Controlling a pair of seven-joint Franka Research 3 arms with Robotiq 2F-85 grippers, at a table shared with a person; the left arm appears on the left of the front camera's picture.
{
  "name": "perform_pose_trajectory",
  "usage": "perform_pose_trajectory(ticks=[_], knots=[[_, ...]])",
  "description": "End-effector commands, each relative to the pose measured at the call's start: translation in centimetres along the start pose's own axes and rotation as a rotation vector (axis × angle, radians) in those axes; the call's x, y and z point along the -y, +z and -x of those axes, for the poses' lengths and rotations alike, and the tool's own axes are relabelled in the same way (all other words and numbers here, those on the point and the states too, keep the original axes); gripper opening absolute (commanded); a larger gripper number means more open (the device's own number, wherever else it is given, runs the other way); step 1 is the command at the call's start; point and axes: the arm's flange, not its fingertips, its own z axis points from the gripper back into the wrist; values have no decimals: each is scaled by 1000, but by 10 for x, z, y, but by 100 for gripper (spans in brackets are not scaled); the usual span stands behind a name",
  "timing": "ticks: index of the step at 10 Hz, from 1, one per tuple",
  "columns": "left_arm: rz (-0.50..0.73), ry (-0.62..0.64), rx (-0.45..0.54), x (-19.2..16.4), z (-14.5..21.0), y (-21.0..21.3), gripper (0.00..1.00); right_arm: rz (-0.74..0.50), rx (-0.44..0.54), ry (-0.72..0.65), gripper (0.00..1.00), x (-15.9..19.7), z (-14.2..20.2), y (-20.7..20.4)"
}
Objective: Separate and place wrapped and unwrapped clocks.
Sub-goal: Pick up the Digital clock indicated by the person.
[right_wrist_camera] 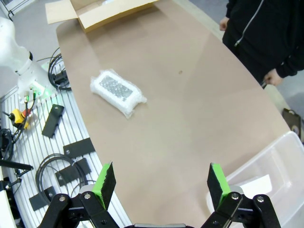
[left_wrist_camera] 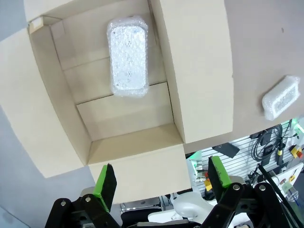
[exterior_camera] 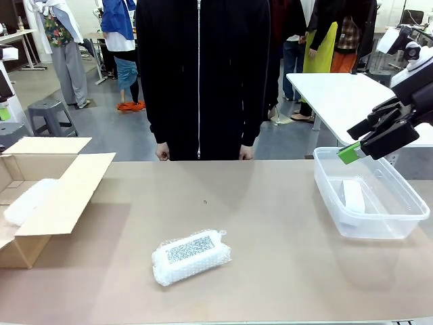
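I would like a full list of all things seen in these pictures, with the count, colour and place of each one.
speckled bundle: one, white bubble wrap with a grey speckled panel, on the table near the middle.
white bundle: one, white bubble wrap, inside the box.
block: one, plain white, inside the bin.
box: one, brown cardboard, open, at the table's left end.
bin: one, clear plastic, at the table's right end.
table: one, tan.
person: one, black jacket, standing at the far side.
left gripper: one, black with green pads, open, above the box.
right gripper: one, black with green pads, open, above the bin.
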Motion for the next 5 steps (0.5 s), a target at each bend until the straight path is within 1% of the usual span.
perform_pose_trajectory(ticks=[1,5], knots=[[0,-6,9,-1,2,3,100,-32,15,-9,100,0,-1,-2],[0,-6,9,-1,2,3,100,-32,15,-9,100,0,-1,-2]])
